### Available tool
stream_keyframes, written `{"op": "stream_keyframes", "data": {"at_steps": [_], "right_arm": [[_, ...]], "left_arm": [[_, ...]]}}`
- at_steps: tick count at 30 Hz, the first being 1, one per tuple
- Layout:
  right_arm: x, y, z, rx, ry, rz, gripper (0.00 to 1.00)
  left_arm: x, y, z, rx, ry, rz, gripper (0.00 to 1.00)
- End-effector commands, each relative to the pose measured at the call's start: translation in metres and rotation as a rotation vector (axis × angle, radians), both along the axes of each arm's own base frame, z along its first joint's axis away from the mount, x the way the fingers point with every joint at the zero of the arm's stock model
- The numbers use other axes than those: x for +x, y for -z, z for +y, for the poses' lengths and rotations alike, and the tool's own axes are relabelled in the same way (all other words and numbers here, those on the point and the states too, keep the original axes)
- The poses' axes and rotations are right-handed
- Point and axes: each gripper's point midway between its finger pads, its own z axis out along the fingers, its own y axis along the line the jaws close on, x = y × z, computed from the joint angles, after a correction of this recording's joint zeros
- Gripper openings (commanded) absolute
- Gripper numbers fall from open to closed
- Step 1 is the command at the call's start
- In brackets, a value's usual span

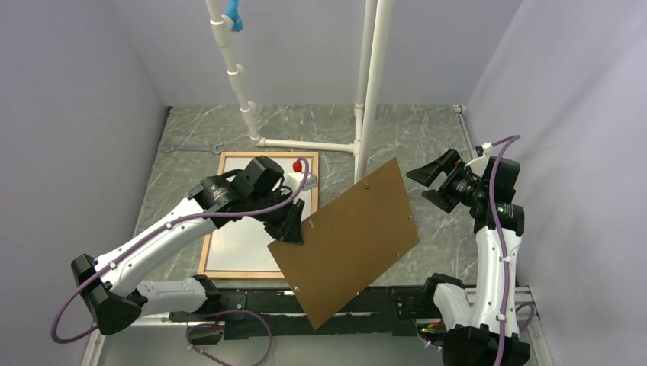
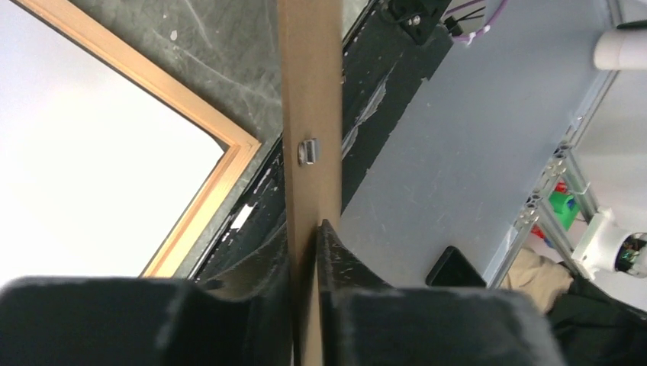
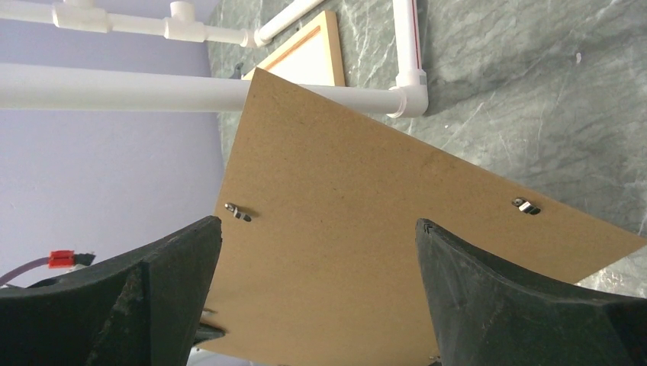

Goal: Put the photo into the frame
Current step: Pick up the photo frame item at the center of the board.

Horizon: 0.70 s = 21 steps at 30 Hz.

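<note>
The frame (image 1: 211,217) of thin light wood lies flat on the table left of centre. A white sheet fills it, the photo (image 1: 240,244) with its blank side up; no print shows. My left gripper (image 1: 294,226) is shut on the left edge of the brown backing panel (image 1: 351,236) and holds it tilted above the frame's right side. In the left wrist view the panel (image 2: 309,91) runs edge-on between the jaws of the left gripper (image 2: 309,236), over the frame's corner (image 2: 152,81). My right gripper (image 1: 431,183) stands open to the panel's right, apart from it and facing its brown face (image 3: 366,229).
A white pipe structure (image 1: 305,143) lies behind the frame, with uprights (image 1: 370,91) rising from it. A wrench (image 1: 191,148) lies at the back left. A small red part (image 1: 297,164) sits on my left arm's wrist. A black rail (image 1: 381,301) runs along the near edge.
</note>
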Motion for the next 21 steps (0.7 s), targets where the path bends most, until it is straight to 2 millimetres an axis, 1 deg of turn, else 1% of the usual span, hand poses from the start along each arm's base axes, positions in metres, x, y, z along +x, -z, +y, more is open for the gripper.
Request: {"op": "stream_keyframes", "data": {"at_steps": [1,2,4,7,8,11,13,17,21], "right_arm": [[0.002,-0.013,0.001,-0.017,-0.013,-0.059,0.99],[0.002,-0.013,0.001,-0.02,-0.013,-0.057,0.99],[0.002,-0.014,0.0,-0.032,-0.021,-0.067,0.99],[0.002,-0.011,-0.001,-0.055,-0.025,-0.071,0.99],[0.002,-0.01,-0.002,-0.058,-0.026,-0.07,0.99],[0.003,-0.008,-0.001,-0.052,-0.034,-0.069,0.99],[0.004,-0.009,0.0,-0.047,-0.037,-0.072,0.99],[0.006,-0.01,0.001,-0.038,-0.045,-0.081,0.99],[0.006,-0.008,0.002,-0.028,-0.045,-0.085,0.99]], "left_arm": [[-0.003,0.004,0.001,0.053,0.008,-0.012,0.04],[-0.003,0.002,0.001,0.048,0.006,-0.017,0.0],[-0.003,-0.006,0.0,0.017,0.0,-0.034,0.0],[-0.009,-0.027,-0.001,-0.066,-0.009,-0.056,0.0],[-0.012,-0.038,0.0,-0.111,-0.011,-0.072,0.0],[-0.02,-0.055,0.007,-0.197,-0.039,-0.096,0.0],[-0.023,-0.06,0.018,-0.211,-0.085,-0.111,0.0],[-0.024,-0.065,0.05,-0.207,-0.213,-0.152,0.0],[-0.015,-0.073,0.084,-0.214,-0.408,-0.217,0.0]]}}
